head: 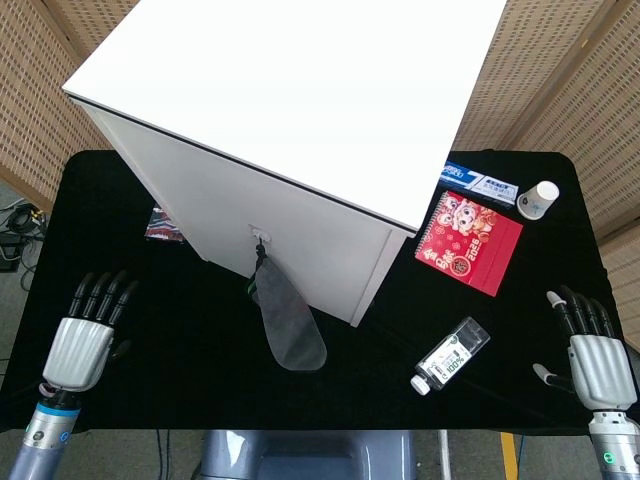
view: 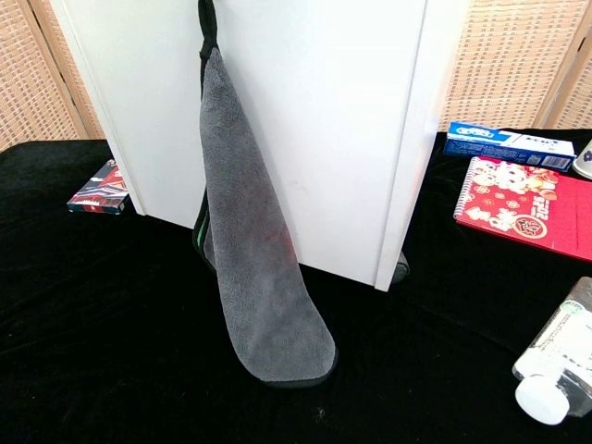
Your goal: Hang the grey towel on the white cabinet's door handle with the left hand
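Both hands hold nothing, fingers spread, left hand [head: 82, 337] and right hand [head: 592, 355] low over the table [head: 190, 330], while the grey towel [view: 254, 231] hangs from the white cabinet [head: 300, 110]'s door handle [head: 261, 240], so the hanging looks done and nothing seems left to do.

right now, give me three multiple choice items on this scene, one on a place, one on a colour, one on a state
1. Where is the grey towel?
A. Hanging on the white cabinet door
B. Folded on the cabinet top
C. In the right hand

2. What colour is the notebook?
A. Blue
B. Red
C. Green

3. What is the left hand doing?
A. Holding the towel
B. Open, holding nothing
C. Pressing the bottle

Answers: 1 A, it hangs from the door handle down the front. 2 B, its cover is red. 3 B, its fingers are spread, apart from the towel.
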### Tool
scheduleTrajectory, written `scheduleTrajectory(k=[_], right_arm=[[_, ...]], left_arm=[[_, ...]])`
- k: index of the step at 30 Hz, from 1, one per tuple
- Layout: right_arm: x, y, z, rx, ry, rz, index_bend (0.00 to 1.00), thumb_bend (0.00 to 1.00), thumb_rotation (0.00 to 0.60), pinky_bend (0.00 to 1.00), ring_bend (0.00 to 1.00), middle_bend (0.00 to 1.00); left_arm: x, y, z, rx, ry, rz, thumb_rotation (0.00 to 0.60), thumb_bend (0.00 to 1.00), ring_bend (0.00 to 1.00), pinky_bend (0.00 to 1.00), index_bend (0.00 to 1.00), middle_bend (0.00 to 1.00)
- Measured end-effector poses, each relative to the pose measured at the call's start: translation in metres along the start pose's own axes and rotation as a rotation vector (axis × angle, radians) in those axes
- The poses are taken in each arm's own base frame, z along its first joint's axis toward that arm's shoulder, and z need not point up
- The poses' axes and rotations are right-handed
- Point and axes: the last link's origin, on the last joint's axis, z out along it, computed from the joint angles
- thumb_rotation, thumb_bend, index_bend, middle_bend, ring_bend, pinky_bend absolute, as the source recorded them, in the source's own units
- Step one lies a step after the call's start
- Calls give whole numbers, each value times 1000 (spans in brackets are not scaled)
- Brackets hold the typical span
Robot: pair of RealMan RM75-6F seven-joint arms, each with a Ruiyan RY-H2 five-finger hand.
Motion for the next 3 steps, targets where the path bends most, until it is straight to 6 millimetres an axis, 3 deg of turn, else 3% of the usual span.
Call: scheduleTrajectory(k=[3], right_arm=[[-1,-1,1,1,-2,-1,0,77,600,0,0,0]], left_arm=[[0,-9,-8,69,-66,-44,600,62,0,0,12,0]])
